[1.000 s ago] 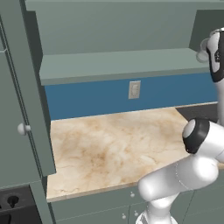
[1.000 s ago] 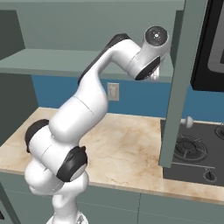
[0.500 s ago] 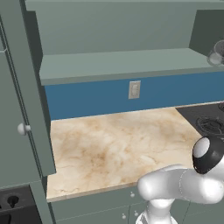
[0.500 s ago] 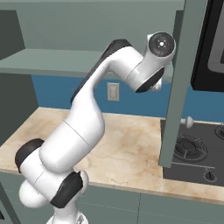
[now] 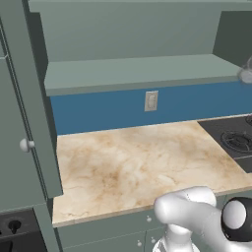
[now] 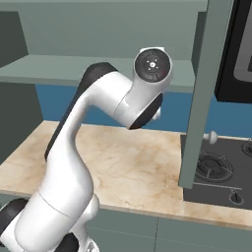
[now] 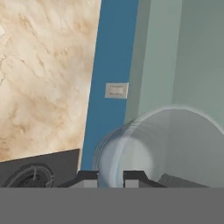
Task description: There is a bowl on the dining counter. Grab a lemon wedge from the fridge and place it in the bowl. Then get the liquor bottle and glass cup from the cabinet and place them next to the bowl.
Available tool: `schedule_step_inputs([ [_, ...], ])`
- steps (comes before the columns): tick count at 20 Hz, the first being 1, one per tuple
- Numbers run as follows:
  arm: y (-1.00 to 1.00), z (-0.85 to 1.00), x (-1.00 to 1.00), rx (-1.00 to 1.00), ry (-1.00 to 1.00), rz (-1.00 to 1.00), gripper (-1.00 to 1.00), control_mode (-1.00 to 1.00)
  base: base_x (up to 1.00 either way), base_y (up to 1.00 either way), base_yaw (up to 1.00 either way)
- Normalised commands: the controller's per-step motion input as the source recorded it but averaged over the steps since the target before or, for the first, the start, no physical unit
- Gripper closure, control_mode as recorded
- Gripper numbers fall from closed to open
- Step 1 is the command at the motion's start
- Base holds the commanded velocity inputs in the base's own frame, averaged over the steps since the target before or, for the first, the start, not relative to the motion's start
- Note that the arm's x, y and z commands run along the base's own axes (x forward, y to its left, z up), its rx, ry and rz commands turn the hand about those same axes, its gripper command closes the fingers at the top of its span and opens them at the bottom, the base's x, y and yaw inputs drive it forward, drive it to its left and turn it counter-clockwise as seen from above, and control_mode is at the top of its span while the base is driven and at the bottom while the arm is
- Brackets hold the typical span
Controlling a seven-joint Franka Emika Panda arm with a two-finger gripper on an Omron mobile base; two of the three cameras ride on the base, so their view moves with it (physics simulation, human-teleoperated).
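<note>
Your gripper (image 7: pixel 110 177) is pinched on the glass cup (image 7: pixel 162 146); in the hand view the two dark finger tips stand close together at the cup's near rim, and the clear tumbler lies on its side in front of them, its open mouth turned toward the camera; through its wall you can see the grey-green cabinet (image 7: pixel 192 57) behind it. In the left base view the cup (image 5: pixel 246 73) shows as a pale round shape at the right edge, level with the front of the cabinet's lower shelf (image 5: pixel 138 71) and in the air beside it, not resting on it. Below the shelf runs a blue wall strip (image 5: pixel 108 110) with a white outlet (image 5: pixel 151 101); under that lies a beige marbled worktop (image 5: pixel 133 162) with a black hob (image 5: pixel 231 140) at its right end. In the right base view the open cabinet door (image 6: pixel 202 93) hangs edge-on over the hob (image 6: pixel 216 170), with a small knob (image 6: pixel 212 136) on it.
</note>
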Motion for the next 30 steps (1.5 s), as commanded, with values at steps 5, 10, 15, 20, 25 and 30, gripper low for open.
schedule_step_inputs([
  [5, 0.88, -0.23, -0.66, -0.05, 0.00, 0.01, 1.00, -1.00, 0.00, 0.00, 0.00],
  [10, 0.92, -0.30, -0.50, -0.10, 0.05, 0.02, 1.00, -1.00, 0.00, 0.00, 0.00],
  [15, 0.76, -0.28, -0.46, -0.07, 0.07, 0.08, 1.00, -1.00, 0.00, 0.00, 0.00],
  [20, 0.65, -0.21, -0.43, -0.05, 0.06, 0.08, 1.00, -1.00, 0.00, 0.00, 0.00],
  [25, 0.55, -0.16, -0.40, -0.04, 0.04, 0.06, 1.00, -1.00, 0.00, 0.00, 0.00],
  [30, 0.42, -0.16, -0.41, -0.03, 0.03, 0.05, 1.00, -1.00, 0.00, 0.00, 0.00],
])
